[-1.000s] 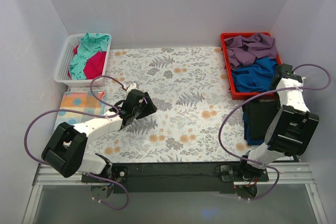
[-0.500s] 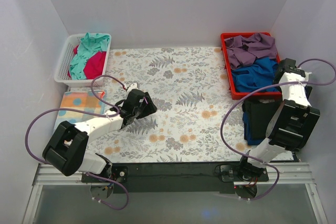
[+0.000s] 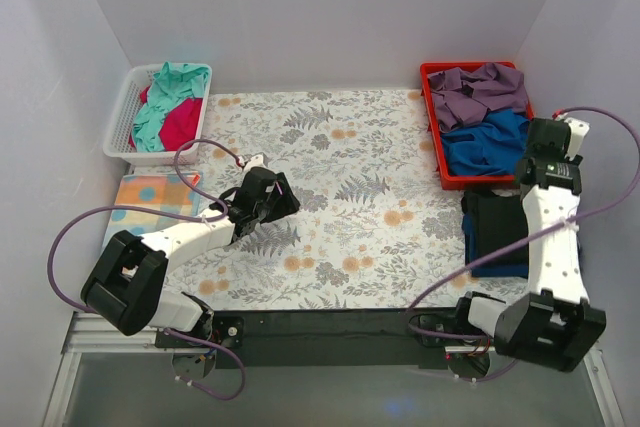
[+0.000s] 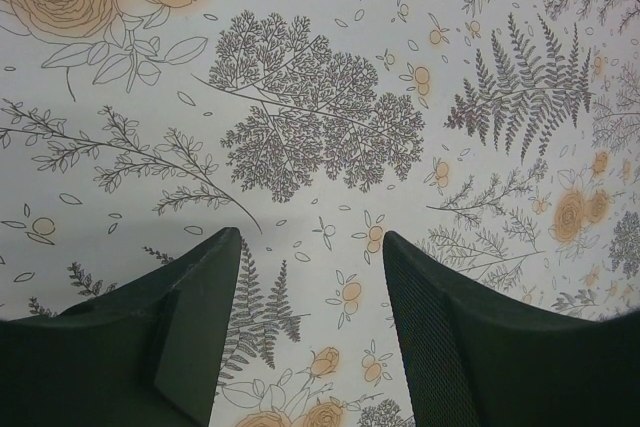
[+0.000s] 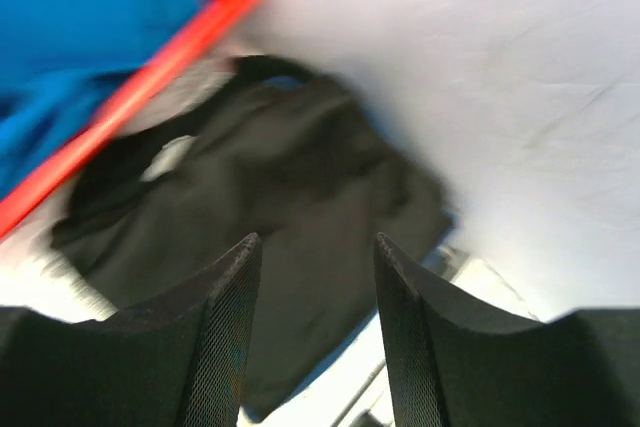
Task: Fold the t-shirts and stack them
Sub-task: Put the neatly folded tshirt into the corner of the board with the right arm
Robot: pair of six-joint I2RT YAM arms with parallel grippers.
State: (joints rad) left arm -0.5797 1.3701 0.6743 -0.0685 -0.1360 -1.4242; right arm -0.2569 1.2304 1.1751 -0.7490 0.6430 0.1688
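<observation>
The right tool (image 5: pixel 312 247) hung released, its jaws apart with nothing between them. In the top view it sat at the right edge of the frame, just beside the lower right corner of the red bin (image 3: pixel 437 152).

The folded black t-shirt (image 3: pixel 493 227) lay directly below that corner. Its long axis ran left to right across the frame, and it rested on a dark blue t-shirt (image 3: pixel 498 269) whose edge showed along the bottom. The right wrist view was blurred, but it showed the black cloth and a pale patch of tabletop ahead of the jaws.

The crumpled blue t-shirt (image 3: pixel 482 142) filled the lower half of the bin, immediately to the left of the right tool in the frame. It had no clear long axis. The purple t-shirts (image 3: pixel 482 87) lay above it.

The left tool (image 4: pixel 312 237) was likewise released and empty over the floral tabletop sheet (image 3: pixel 350 177), at left centre of the frame and well apart from the bin.

Judgement: the right arm was much the nearer to the blue t-shirt, so the next pick probably called for a short reach leftward over the bin wall. The teal t-shirt (image 3: pixel 178 82) and magenta t-shirt (image 3: pixel 180 127) in the white basket (image 3: pixel 118 132) at upper left lay nearer the left arm.
</observation>
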